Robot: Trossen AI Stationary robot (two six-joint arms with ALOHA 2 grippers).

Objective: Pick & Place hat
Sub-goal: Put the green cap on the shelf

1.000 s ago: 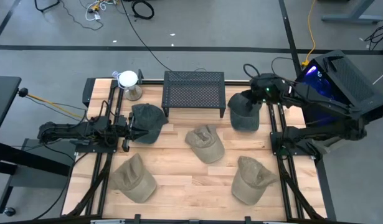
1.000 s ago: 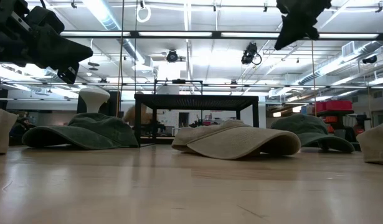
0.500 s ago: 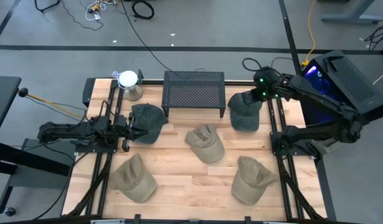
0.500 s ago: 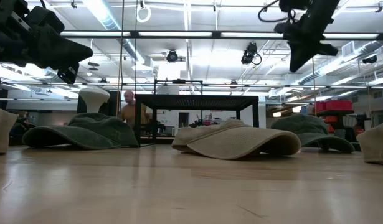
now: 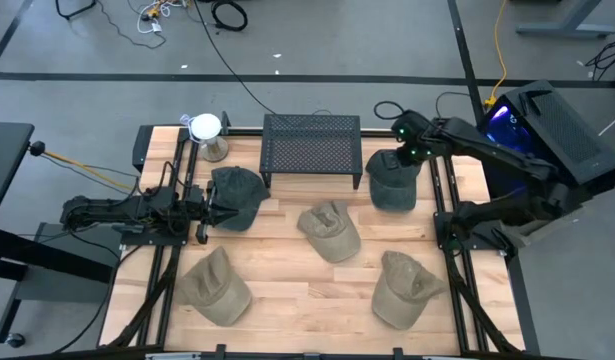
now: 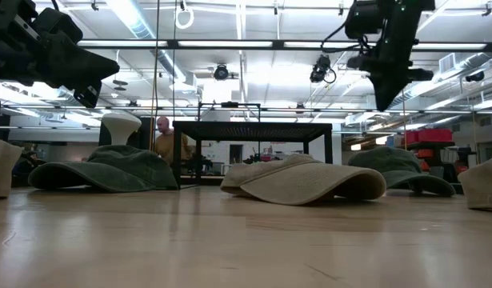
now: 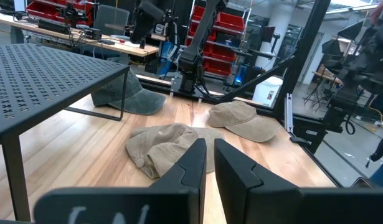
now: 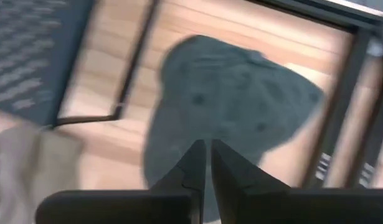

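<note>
Hovering above the green hat (image 5: 392,180), the right gripper (image 5: 408,150), pressed together and empty, has it just at seven o'clock; the left gripper (image 5: 209,211), also closed, waits far off.

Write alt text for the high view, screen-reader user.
Overhead, the right gripper, shut and empty, hovers over a dark green hat right of a black mesh stand. The left gripper waits beside another green hat; three tan hats lie nearer the table's front.
</note>
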